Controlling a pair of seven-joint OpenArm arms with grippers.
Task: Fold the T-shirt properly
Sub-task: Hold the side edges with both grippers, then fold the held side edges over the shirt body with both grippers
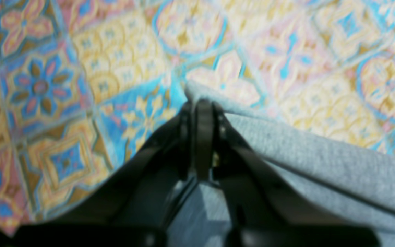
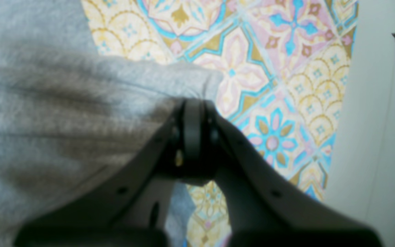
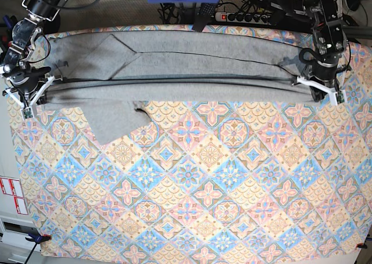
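Both grippers are clamped tight on the T-shirt [image 3: 174, 72] right now: the left gripper [image 1: 202, 103] has a corner of grey fabric poking out just past its closed jaws, and the right gripper [image 2: 193, 103] pinches the other end the same way. The shirt stretches between them along the far edge of the patterned tablecloth [image 3: 203, 188], one sleeve flopping out toward the near side. I'd keep both ends level and taut while moving together, or the fold will go crooked.
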